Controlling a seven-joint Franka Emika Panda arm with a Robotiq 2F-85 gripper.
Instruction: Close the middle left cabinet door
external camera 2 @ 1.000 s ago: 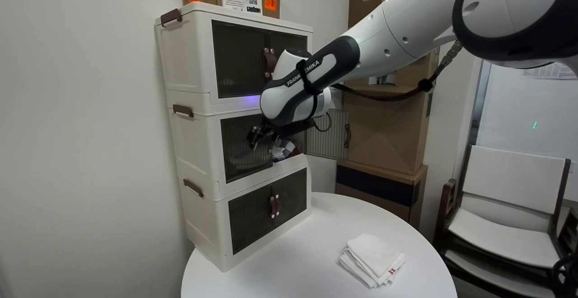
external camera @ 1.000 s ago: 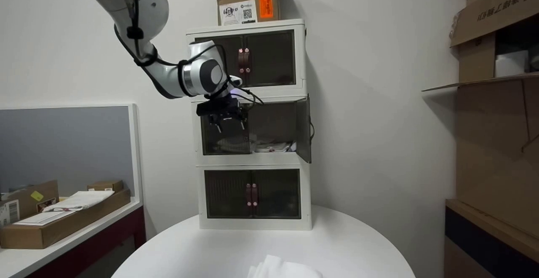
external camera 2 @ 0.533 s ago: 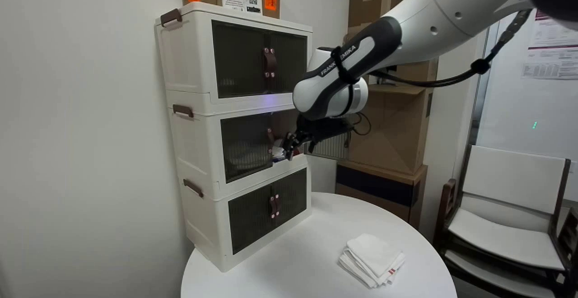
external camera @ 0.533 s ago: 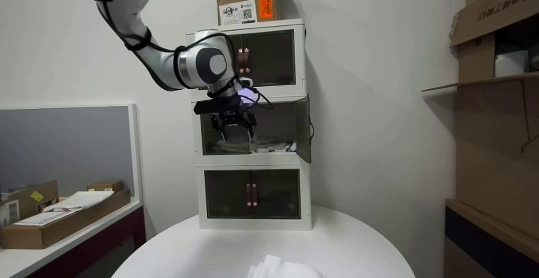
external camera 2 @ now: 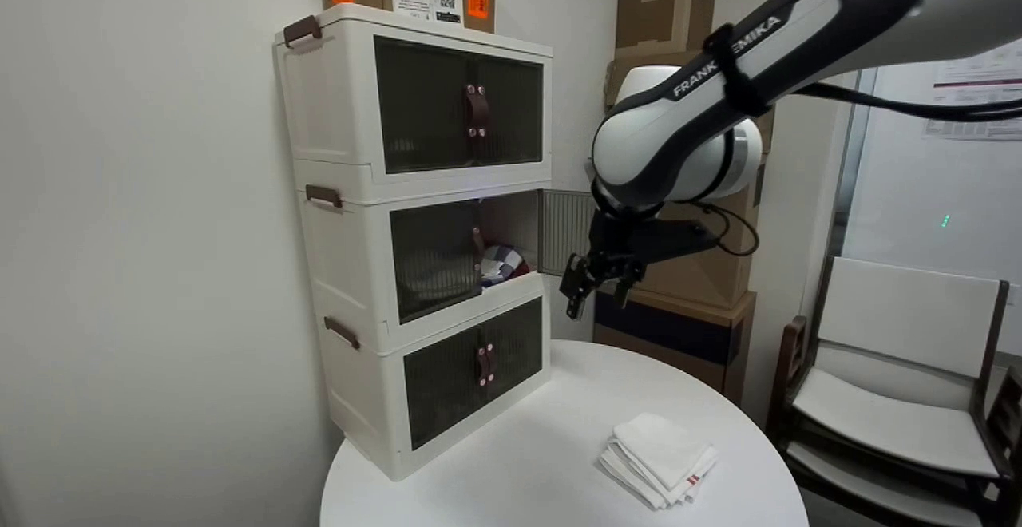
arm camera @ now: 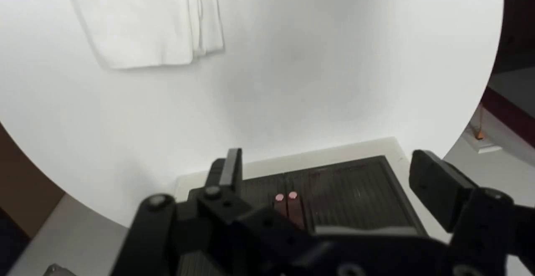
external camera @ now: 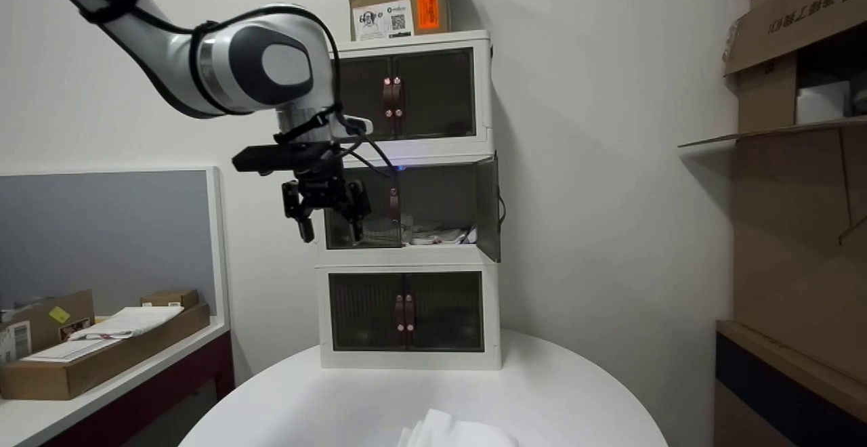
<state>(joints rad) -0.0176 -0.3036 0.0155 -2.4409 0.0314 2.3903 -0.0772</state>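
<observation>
1. The middle left cabinet door [external camera 2: 435, 255] looks shut, beside the swung-out middle right door [external camera: 488, 210].
2. In an exterior view the gripper [external camera: 332, 230] hides part of that left door; pale shapes [external camera 2: 437, 280] behind its tinted panel are indistinct.
3. The arm [external camera: 166, 68], cut off by the frame, slopes down, wrist bent; the gripper points downward, fingers wide apart.
</observation>
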